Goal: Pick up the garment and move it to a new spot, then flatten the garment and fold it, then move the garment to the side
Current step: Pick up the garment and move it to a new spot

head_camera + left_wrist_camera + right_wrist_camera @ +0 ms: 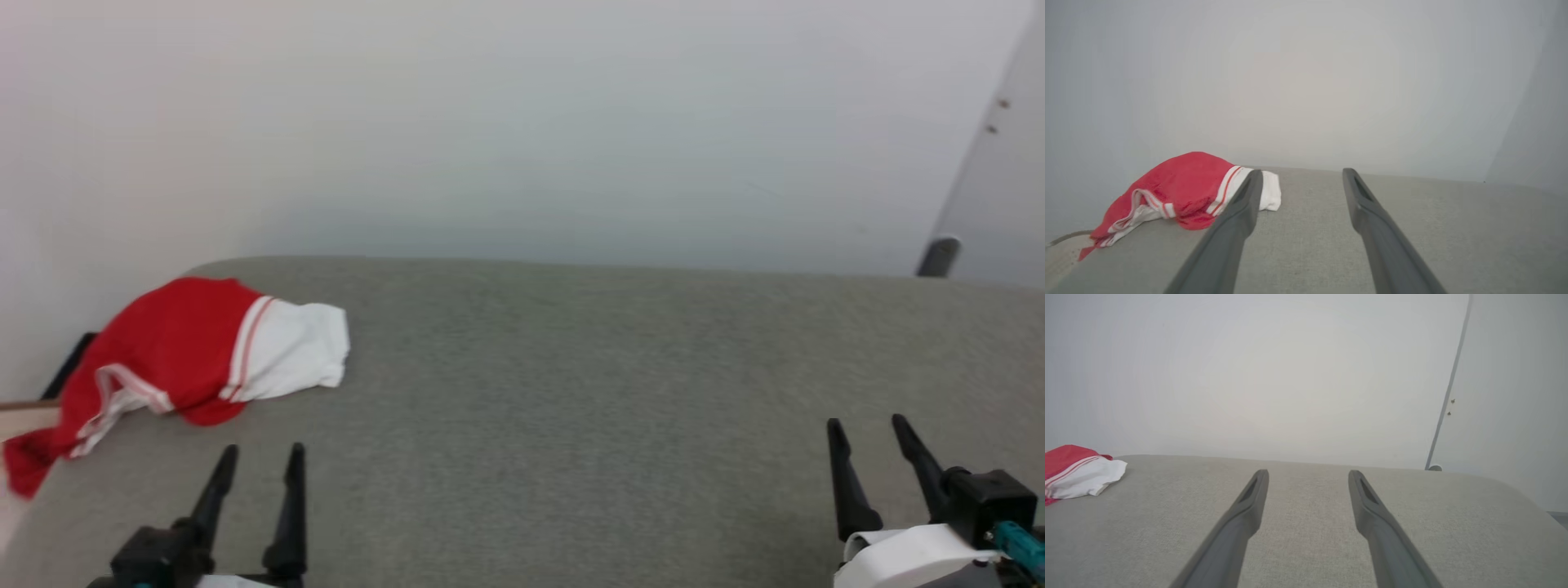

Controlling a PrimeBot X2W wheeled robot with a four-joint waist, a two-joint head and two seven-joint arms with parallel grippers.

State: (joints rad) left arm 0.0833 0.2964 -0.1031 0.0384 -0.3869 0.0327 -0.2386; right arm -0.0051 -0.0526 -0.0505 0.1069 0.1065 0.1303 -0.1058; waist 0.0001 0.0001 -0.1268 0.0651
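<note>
The garment [188, 359], a red shirt with a white sleeve and red-white striped trim, lies crumpled at the far left of the grey padded surface [571, 392], one red end drooping over the left edge. It also lies at the left of the left wrist view [1184, 188] and at the far left edge of the right wrist view [1077, 475]. My left gripper [263, 453] is open at the lower left, a short way nearer than the shirt, empty. My right gripper [867, 425] is open at the lower right, far from the shirt, empty.
A pale wall [522, 122] rises right behind the surface. A white panel with a dark post [939, 255] stands at the far right. The surface's left edge [33, 506] runs close to the shirt. Bare grey padding lies between the grippers.
</note>
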